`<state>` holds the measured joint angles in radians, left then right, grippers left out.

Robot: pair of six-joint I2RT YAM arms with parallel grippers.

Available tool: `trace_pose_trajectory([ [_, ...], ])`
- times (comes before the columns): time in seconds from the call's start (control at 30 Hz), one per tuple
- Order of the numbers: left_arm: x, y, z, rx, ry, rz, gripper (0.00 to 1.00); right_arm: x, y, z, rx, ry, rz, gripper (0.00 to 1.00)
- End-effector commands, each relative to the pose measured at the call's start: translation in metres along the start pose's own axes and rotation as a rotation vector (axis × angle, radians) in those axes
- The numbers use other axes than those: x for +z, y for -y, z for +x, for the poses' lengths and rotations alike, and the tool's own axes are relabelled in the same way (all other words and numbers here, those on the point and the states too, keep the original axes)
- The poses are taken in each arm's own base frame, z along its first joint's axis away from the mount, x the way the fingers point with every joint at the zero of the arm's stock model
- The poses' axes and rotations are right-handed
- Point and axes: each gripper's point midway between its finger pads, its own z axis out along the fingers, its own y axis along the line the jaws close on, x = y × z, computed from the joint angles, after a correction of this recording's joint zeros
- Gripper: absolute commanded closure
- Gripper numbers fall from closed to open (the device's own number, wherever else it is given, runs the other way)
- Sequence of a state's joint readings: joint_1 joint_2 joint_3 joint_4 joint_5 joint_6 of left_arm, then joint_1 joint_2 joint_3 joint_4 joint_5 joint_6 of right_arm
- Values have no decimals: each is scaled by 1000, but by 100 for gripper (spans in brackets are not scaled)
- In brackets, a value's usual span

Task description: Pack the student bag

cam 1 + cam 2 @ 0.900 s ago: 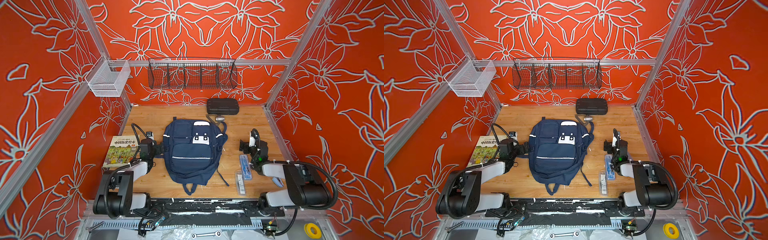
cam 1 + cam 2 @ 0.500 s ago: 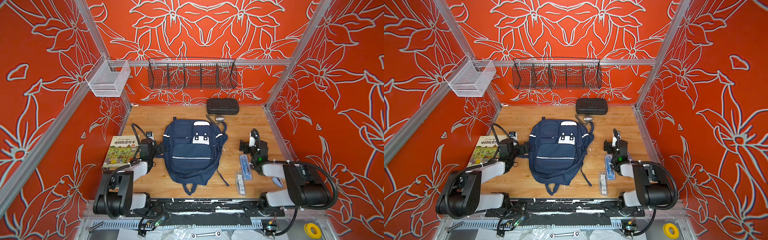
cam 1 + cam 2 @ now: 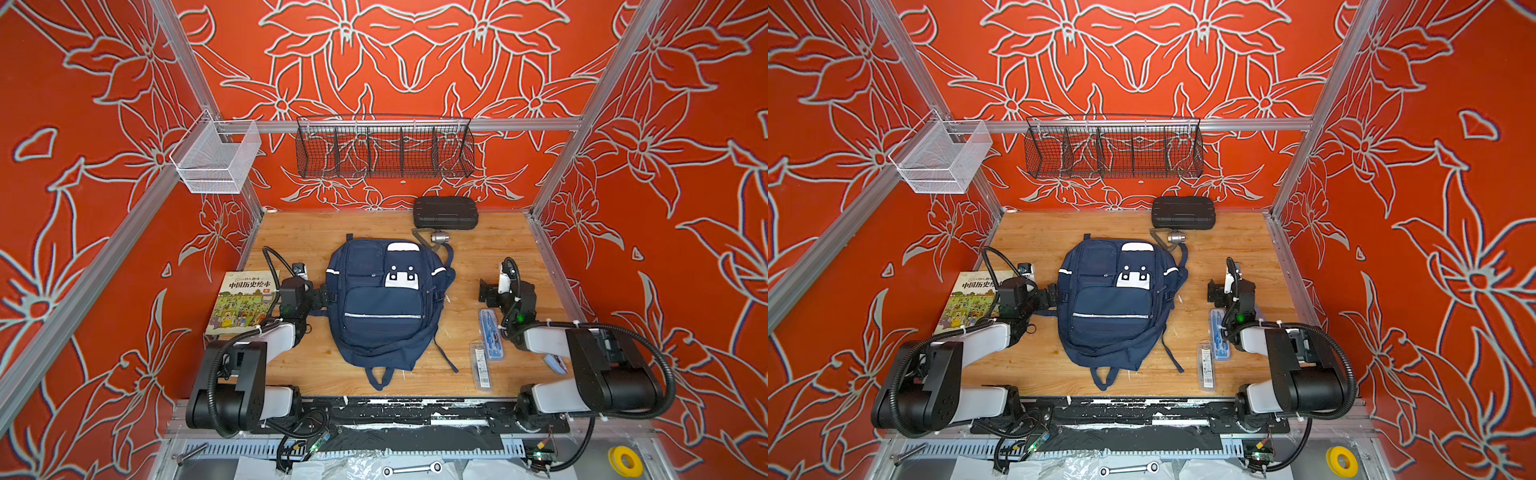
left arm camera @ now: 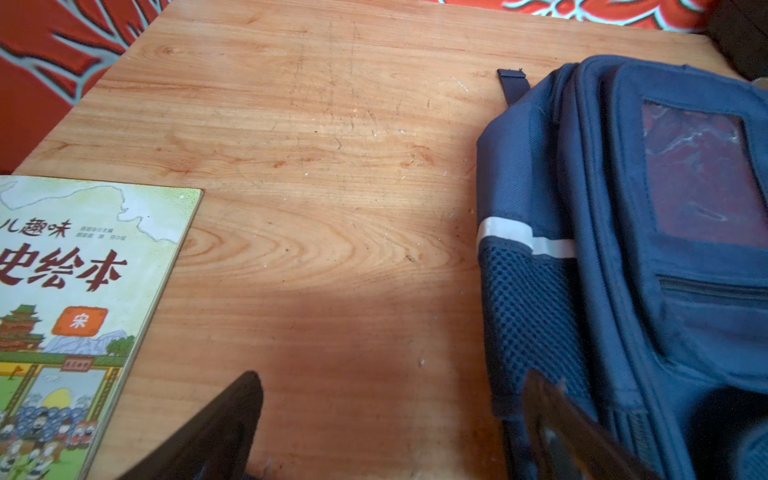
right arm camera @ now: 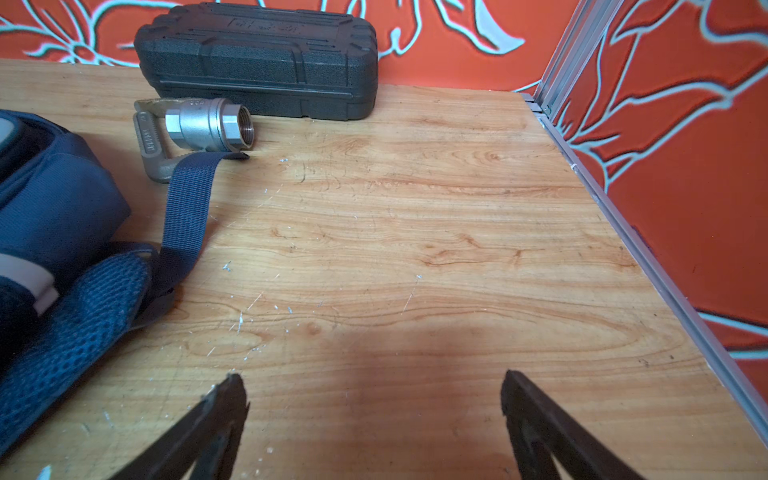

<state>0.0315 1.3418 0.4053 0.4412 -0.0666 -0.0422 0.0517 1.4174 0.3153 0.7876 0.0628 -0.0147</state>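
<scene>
A wooden table [image 3: 299,232] is seen from above, with two robot arms mounted along its near edge. Near the near right corner lie a narrow clear packet [image 3: 481,368] and, just beyond it, a blue pencil case [image 3: 490,334]. The student bag [image 3: 384,307], a navy backpack, lies flat in the middle of the table, front pockets up and straps trailing toward the near edge. At the left edge lies an illustrated book [image 3: 243,301] with Chinese lettering.

The left gripper [image 4: 392,380] sits between book and bag, jaws spread wide and empty, with one finger [image 4: 552,411] by the bag's mesh side pocket; contact cannot be judged. The right gripper [image 5: 372,380] is spread wide and empty over bare wood between the bag and the right edge.

A metal valve [image 5: 208,124] lies past the bag's top, a strap end over its handle. A black hard case [image 5: 257,58] sits against the far edge. On the back wall hangs a black wire basket [image 3: 384,151] and on the left wall a white mesh basket [image 3: 216,160].
</scene>
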Motion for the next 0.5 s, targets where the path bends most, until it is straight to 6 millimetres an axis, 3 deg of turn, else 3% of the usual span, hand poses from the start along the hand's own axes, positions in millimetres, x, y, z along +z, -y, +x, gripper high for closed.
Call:
trace_pose_trajectory([
  [0.0, -6, -4, -37, -10, 18, -49, 3, -3, -14, -20, -55, 3, -89, 6],
  [0.13, -23, 9, -73, -63, -74, -3, 3, -23, -35, -60, -41, -54, -214, 13],
  [0.23, -31, 30, -84, -205, -165, 77, 3, -42, -69, -80, 77, -112, -379, 20],
  [0.3, -32, 45, -82, -259, -229, 111, 3, -50, -89, -73, 126, -205, -420, 26],
  [0.47, -33, 73, -60, -305, -415, 106, 2, -73, -141, -28, 116, -422, -510, 32],
])
